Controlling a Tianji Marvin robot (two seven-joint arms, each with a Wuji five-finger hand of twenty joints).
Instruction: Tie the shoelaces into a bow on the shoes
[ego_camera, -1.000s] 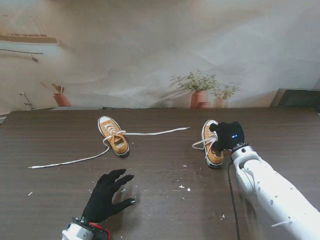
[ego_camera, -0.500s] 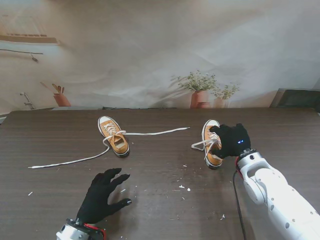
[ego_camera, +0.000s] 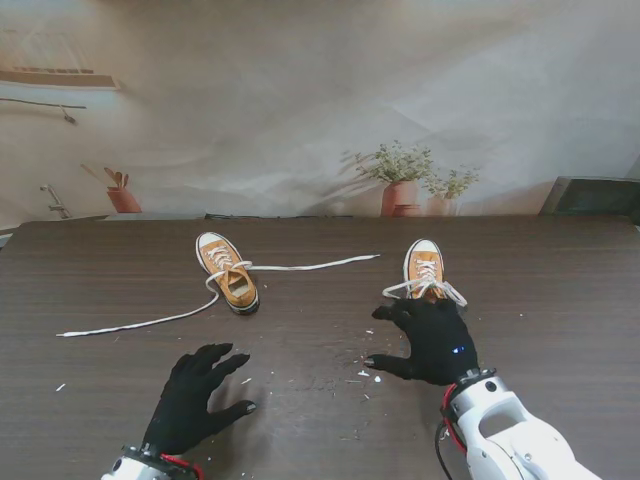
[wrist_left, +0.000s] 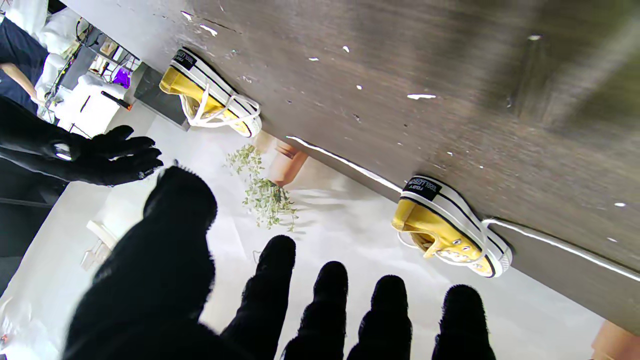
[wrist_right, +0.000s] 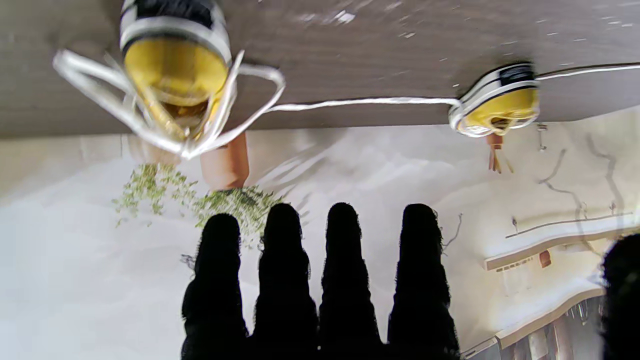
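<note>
The right hand (ego_camera: 432, 340) lies flat over the surface (ego_camera: 560, 300), fingers spread, holding nothing, just nearer to me than the right shoe (ego_camera: 425, 270). The left hand (ego_camera: 192, 398) is also spread and free. The left shoe (ego_camera: 227, 270) has long loose laces (ego_camera: 140, 322). The right wrist view shows looped laces on the right shoe.

The left hand (ego_camera: 192, 397) sits at the near left, palm down, fingers spread and slightly curled, holding nothing; its arm barely shows at the near edge. The right hand (ego_camera: 430, 338) lies near the middle right, palm down, fingers (wrist_right: 282, 280) straight and side by side, thumb out to the left, empty. The white right arm (ego_camera: 510, 445) rises from the near right corner.
</note>
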